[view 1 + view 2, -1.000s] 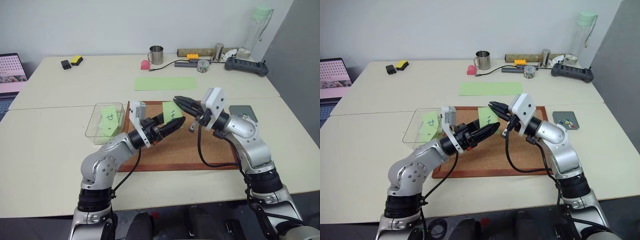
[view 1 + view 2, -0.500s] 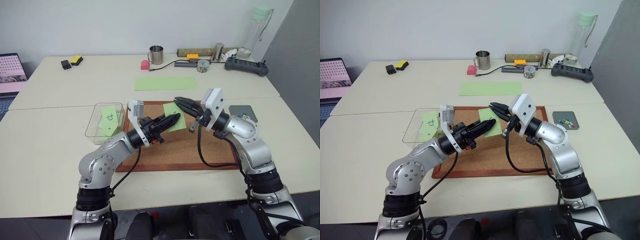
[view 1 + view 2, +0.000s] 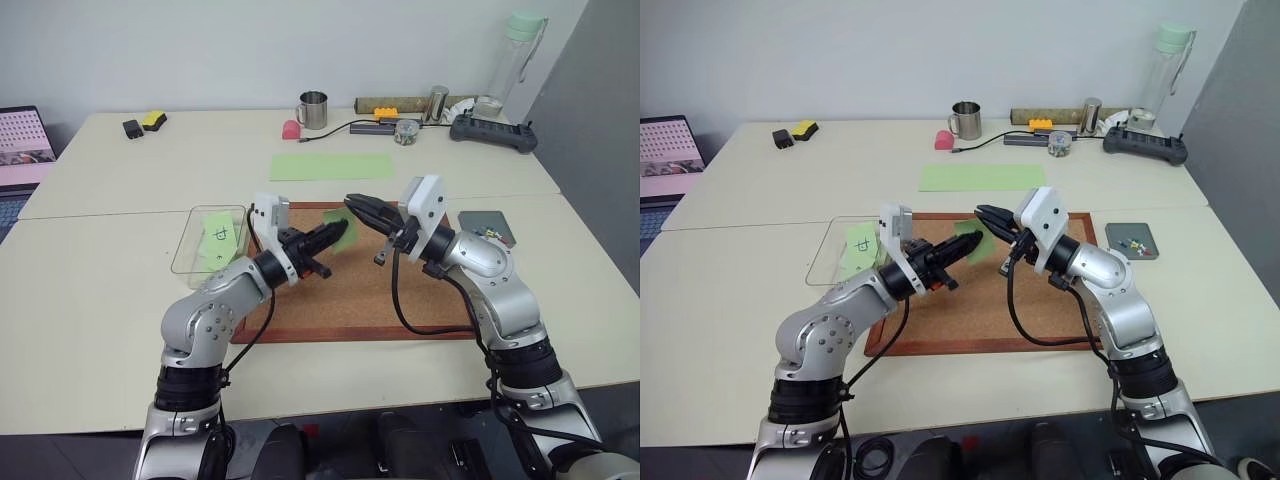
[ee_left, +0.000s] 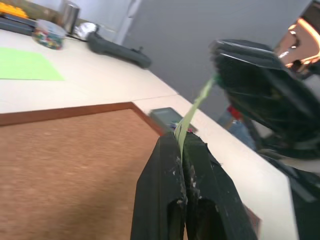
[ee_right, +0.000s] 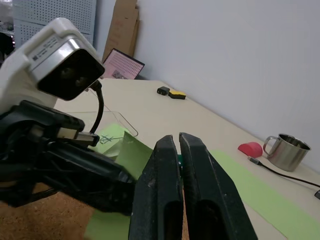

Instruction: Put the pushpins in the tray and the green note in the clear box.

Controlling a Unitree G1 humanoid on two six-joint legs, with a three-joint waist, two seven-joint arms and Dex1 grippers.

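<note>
Left wrist view: left tool [image 4: 183,150] pinching green note [image 4: 192,111] edge-on.

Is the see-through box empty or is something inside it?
Not empty. The clear box holds a light-green note with a black mark on it, leaning against its inside.

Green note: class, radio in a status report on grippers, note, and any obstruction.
Left gripper shut on green note; right gripper shut on its top edge. Note held above corkboard. Clear box already holds another note. Nothing blocking.

Steel mug [image 3: 312,109] beside pink object [image 3: 290,129]
</note>
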